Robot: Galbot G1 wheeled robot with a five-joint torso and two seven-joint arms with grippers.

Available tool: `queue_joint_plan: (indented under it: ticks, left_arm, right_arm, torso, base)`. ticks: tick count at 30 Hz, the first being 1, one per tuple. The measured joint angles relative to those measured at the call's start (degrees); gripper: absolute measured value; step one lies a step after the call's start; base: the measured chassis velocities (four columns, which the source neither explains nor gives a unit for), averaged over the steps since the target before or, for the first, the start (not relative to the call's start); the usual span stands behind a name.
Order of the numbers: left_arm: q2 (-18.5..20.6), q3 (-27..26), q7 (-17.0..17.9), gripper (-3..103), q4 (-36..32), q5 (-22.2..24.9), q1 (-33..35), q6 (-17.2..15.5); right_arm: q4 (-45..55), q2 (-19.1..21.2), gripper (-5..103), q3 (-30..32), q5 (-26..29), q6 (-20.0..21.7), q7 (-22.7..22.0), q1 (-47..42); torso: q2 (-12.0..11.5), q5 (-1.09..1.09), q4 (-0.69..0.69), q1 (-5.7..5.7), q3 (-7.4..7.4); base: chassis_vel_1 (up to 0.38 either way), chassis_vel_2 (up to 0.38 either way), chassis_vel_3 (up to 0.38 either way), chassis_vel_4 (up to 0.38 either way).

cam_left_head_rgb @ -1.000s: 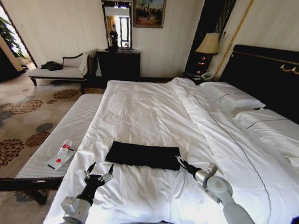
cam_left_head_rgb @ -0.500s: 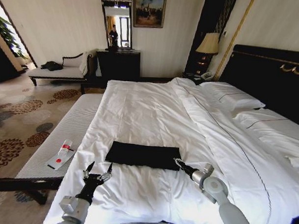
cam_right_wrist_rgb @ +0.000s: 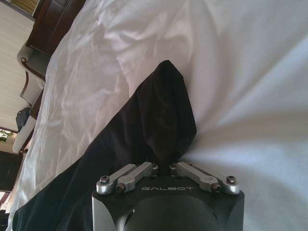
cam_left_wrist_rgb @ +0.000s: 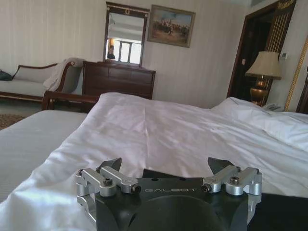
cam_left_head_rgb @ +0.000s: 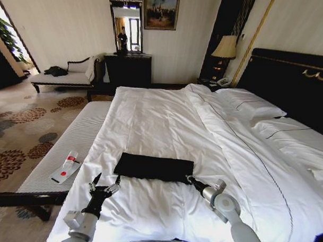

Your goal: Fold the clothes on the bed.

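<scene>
The black T-shirt (cam_left_head_rgb: pixel 154 167) lies folded into a flat rectangle near the foot of the white bed (cam_left_head_rgb: pixel 161 115); in the right wrist view the black T-shirt (cam_right_wrist_rgb: pixel 144 125) bunches into a peak. My right gripper (cam_left_head_rgb: pixel 189 179) is at the shirt's near right corner. The right gripper (cam_right_wrist_rgb: pixel 163 164) has its fingers drawn together and shut on the fabric. My left gripper (cam_left_head_rgb: pixel 107 179) hovers open just off the shirt's near left corner, with nothing between its fingers. From the left wrist, the left gripper (cam_left_wrist_rgb: pixel 166 166) shows spread wide, with the shirt's dark edge (cam_left_wrist_rgb: pixel 284 211) just past it.
A pale cushioned bench (cam_left_head_rgb: pixel 71 134) runs along the bed's left side, with a white and red object (cam_left_head_rgb: pixel 65 166) on it. Pillows (cam_left_head_rgb: pixel 252 105) and the dark headboard (cam_left_head_rgb: pixel 290 77) lie to the right. A dresser (cam_left_head_rgb: pixel 127 69) and a lamp (cam_left_head_rgb: pixel 225 49) stand by the far wall.
My right gripper has slid a little left and nearer along the shirt's right corner. The left gripper has barely moved.
</scene>
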State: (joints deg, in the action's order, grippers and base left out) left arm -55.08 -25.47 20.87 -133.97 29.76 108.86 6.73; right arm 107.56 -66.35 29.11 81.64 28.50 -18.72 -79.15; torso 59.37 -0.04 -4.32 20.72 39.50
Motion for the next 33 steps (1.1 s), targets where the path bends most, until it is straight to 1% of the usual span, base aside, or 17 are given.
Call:
queue_joint_plan:
  ticks: [2, 3, 5, 8, 10, 13, 15, 17, 18, 20, 21, 23, 26, 28, 31, 33]
  left_arm:
    - [1.5, -1.5, 1.1, 100, -0.5, 3.4, -2.3, -0.8]
    - [1.5, -1.5, 1.1, 100, -0.5, 3.4, -2.3, -0.8]
    - [2.4, -2.2, 1.8, 100, -0.9, 5.5, -3.7, -1.3]
    - [2.8, -2.7, 1.9, 100, -1.2, 6.0, -4.1, -1.4]
    - [3.1, -3.2, 1.9, 100, -1.4, 6.6, -4.3, -1.5]
    - [3.4, -3.5, 1.9, 100, -1.4, 7.0, -4.5, -1.6]
    - [3.6, -3.5, 1.9, 100, -1.4, 7.2, -4.5, -1.6]
    - [3.9, -3.3, 1.8, 100, -1.4, 7.0, -4.0, -1.7]
    - [3.9, -3.3, 1.8, 100, -1.4, 7.0, -4.0, -1.7]
    - [4.1, -3.2, 1.6, 100, -1.4, 6.9, -3.5, -1.7]
    - [4.4, -3.2, 1.6, 100, -1.2, 6.8, -3.3, -1.7]
    - [4.5, -3.2, 1.6, 100, -1.1, 6.8, -3.4, -1.7]
    - [4.8, -3.0, 1.6, 100, -1.0, 7.0, -3.7, -1.9]
    - [4.9, -2.6, 1.6, 100, -1.0, 6.9, -3.8, -2.0]
    - [4.8, -2.6, 1.6, 100, -1.0, 6.9, -3.7, -2.0]
    - [4.1, -2.5, 1.6, 100, -1.0, 6.4, -3.2, -2.0]
  right_arm:
    - [1.0, -0.6, 4, 0.0, -0.2, -0.3, -0.7, 0.0]
    - [1.0, -0.6, 4, 0.0, -0.2, -0.3, -0.7, 0.0]
    - [2.1, -0.7, 4, 0.3, -0.3, -0.3, -1.0, -0.2]
    - [3.2, -0.4, 4, 0.9, -1.1, -0.6, -1.0, -0.8]
    - [4.9, 0.4, 4, 2.1, -2.4, -1.0, -0.5, -2.0]
    - [5.9, 1.5, 4, 3.1, -2.7, -1.0, -0.3, -2.6]
    - [6.3, 2.7, 4, 4.2, -2.9, -1.1, -0.2, -2.8]
    - [6.2, 4.8, 4, 5.9, -2.8, -1.1, -0.1, -2.6]
    - [6.2, 4.8, 4, 5.9, -2.8, -1.1, -0.1, -2.6]
    - [5.5, 6.4, 4, 7.1, -2.8, -1.1, 0.0, -2.1]
    - [4.7, 8.0, 4, 8.2, -3.2, -1.1, 0.8, -1.6]
    - [4.3, 8.8, 4, 8.7, -3.6, -1.1, 1.3, -1.4]
    - [2.9, 10.8, 4, 9.9, -5.3, -1.1, 2.4, -0.2]
    - [1.1, 12.3, 4, 10.6, -7.0, -1.3, 3.4, 1.0]
    - [0.5, 12.7, 4, 10.8, -7.3, -1.3, 3.7, 1.3]
    - [-1.2, 14.2, 4, 10.8, -9.4, -1.6, 4.3, 2.0]
  torso:
    - [0.0, 0.01, -0.03, 0.01, 0.0]
    - [0.0, 0.01, -0.03, 0.01, 0.0]
    - [0.0, 0.0, -0.02, 0.01, 0.0]
    - [0.0, 0.01, 0.02, 0.01, 0.0]
    - [0.0, 0.02, 0.01, 0.01, 0.0]
    - [0.0, 0.02, 0.0, 0.01, 0.0]
    - [0.0, 0.01, -0.01, 0.01, 0.0]
    - [0.0, 0.01, -0.02, 0.01, 0.0]
    - [0.0, 0.01, -0.02, 0.01, 0.0]
    - [0.0, 0.02, -0.01, 0.01, 0.0]
    - [0.0, 0.03, 0.0, 0.01, 0.0]
    - [0.0, 0.02, 0.0, 0.01, 0.0]
    - [0.0, 0.01, -0.02, 0.01, 0.0]
    - [0.0, 0.01, 0.0, 0.01, 0.0]
    - [0.0, 0.02, 0.0, 0.01, 0.0]
    - [0.0, 0.02, -0.01, 0.01, 0.0]
  base:
    - [0.0, 0.0, 0.0, 0.0]
    - [0.0, 0.0, 0.0, 0.0]
    - [0.0, 0.0, 0.0, 0.0]
    - [0.0, 0.0, 0.0, 0.0]
    - [0.0, 0.0, 0.0, 0.0]
    - [0.0, 0.0, 0.0, 0.0]
    - [0.0, 0.0, 0.0, 0.0]
    - [0.0, 0.0, 0.0, 0.0]
    - [0.0, 0.0, 0.0, 0.0]
    - [0.0, 0.0, 0.0, 0.0]
    - [0.0, 0.0, 0.0, 0.0]
    - [0.0, 0.0, 0.0, 0.0]
    - [0.0, 0.0, 0.0, 0.0]
    - [0.0, 0.0, 0.0, 0.0]
    - [0.0, 0.0, 0.0, 0.0]
    - [0.0, 0.0, 0.0, 0.0]
